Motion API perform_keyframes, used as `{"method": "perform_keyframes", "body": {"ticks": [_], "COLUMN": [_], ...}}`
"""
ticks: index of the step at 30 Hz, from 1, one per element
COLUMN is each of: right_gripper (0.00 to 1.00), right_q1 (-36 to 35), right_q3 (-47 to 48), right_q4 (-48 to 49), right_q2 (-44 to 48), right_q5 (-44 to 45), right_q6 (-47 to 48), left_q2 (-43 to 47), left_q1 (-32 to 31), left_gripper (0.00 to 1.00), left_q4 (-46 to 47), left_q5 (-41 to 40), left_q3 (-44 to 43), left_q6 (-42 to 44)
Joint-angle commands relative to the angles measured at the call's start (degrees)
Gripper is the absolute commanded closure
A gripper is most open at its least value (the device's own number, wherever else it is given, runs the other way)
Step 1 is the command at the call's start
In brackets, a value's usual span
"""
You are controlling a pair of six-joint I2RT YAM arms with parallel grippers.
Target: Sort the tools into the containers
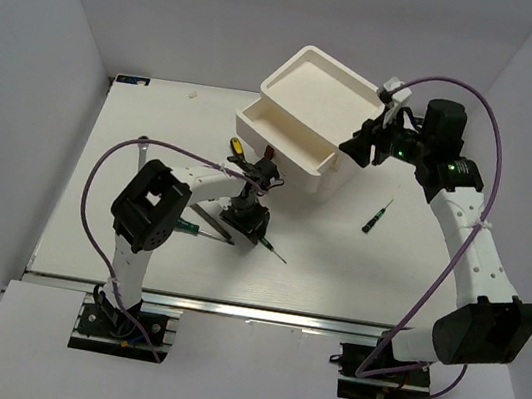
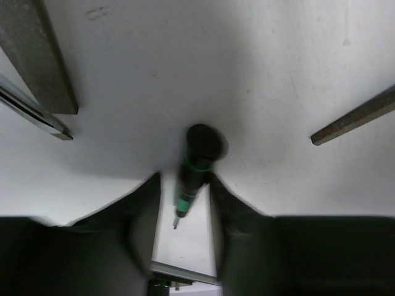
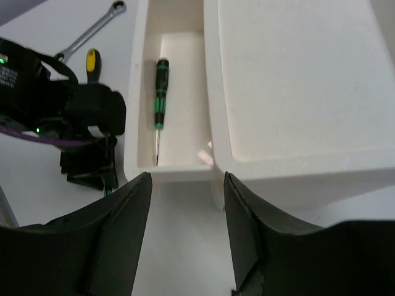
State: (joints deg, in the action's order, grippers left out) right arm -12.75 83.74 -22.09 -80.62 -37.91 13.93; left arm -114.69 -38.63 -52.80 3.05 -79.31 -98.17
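Screwdriver (image 2: pixel 197 154) | left gripper (image 2: pixel 183 180) straddling, narrowly parted | right gripper (image 3: pixel 187 179) spread, empty

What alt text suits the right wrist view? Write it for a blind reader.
A green-black screwdriver lies in the pulled-out white drawer ahead of the open right gripper. A wrench and a yellow handle lie on the table, upper left.

Left tool (image 2: pixel 184 179) pointing down, fingers apart — right tool (image 3: pixel 186 179) held forward, fingers apart.
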Motion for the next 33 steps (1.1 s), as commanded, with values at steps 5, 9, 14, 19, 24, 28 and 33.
{"method": "perform_keyframes", "body": {"ticks": [5,9,14,19,24,28,33], "right_gripper": [0.44,0.44,0.44,0.43,0.44,0.59,0.66], "right_q1": [3.95,7.91,12.13,14.6,14.69,14.6,14.69], "right_q3": [-10.6,-15.53,-19.93,-23.98,-26.26,-27.93,-29.6], "right_q4": [1.61,-1.64,-6.04,-5.51,-4.98,-4.81,-4.37], "right_q2": [8.98,11.97,13.65,13.65,11.37,8.47,5.83], "right_q5": [-1.29,-0.76,-0.67,0.64,2.57,4.25,6.53], "right_q6": [-0.93,-1.45,-1.8,-1.28,-0.4,-1.19,-3.21], "left_q2": [-1.76,3.32,13.51,30.62,40.68,39.82,29.91], "left_q1": [-0.22,-0.22,-0.3,-0.3,-0.22,-0.3,-0.3], "left_gripper": [0.85,1.0,1.0,1.0,1.0,1.0,1.0], "left_q4": [-2.84,-1.7,-1.09,3.13,17.42,22.99,27.12], "left_q5": [-2.26,-7.96,-14.11,-19.92,-20.54,-22.55,-24.23], "left_q3": [-1.99,-4.53,-4.3,3.18,7.85,3.38,-6.72], "left_q6": [1.75,5.78,12.21,14.93,23.8,29.87,35.67]}}
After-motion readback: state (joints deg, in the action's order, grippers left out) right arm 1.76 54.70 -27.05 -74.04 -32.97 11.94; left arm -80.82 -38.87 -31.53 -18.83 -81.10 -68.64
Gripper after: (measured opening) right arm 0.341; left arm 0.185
